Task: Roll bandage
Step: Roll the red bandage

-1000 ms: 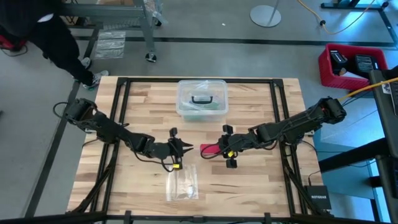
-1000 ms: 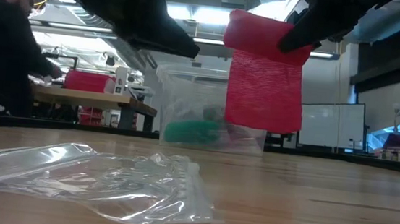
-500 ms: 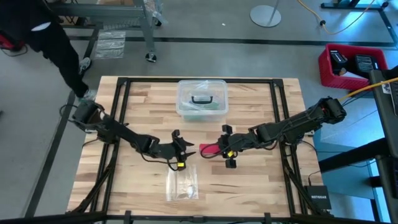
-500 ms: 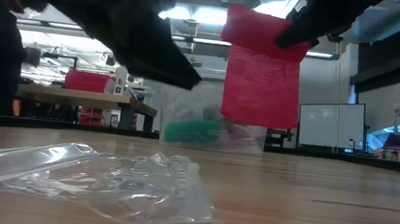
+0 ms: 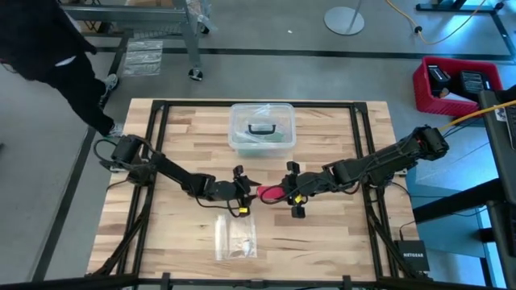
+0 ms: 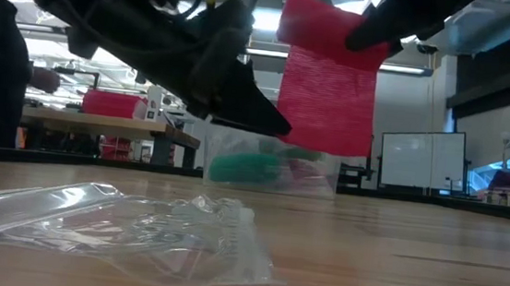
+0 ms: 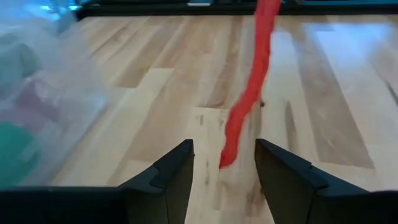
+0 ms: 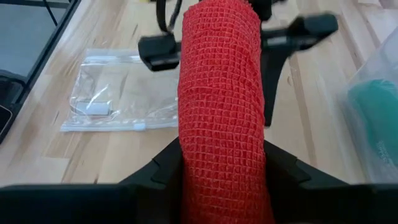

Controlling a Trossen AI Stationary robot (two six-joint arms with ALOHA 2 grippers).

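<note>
Left gripper point(image 7: 222, 163) sits with jaws apart straddling your red bandage's point(image 6: 327, 94) hanging tail, strip running vertically above the table, top end clamped by the right gripper point(image 5: 292, 193).

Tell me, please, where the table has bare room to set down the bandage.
Bare wood lies between the clear box and the table's left edge, and right of the plastic bag toward the near right corner. The middle is crowded: left gripper, right gripper, hanging bandage.
</note>
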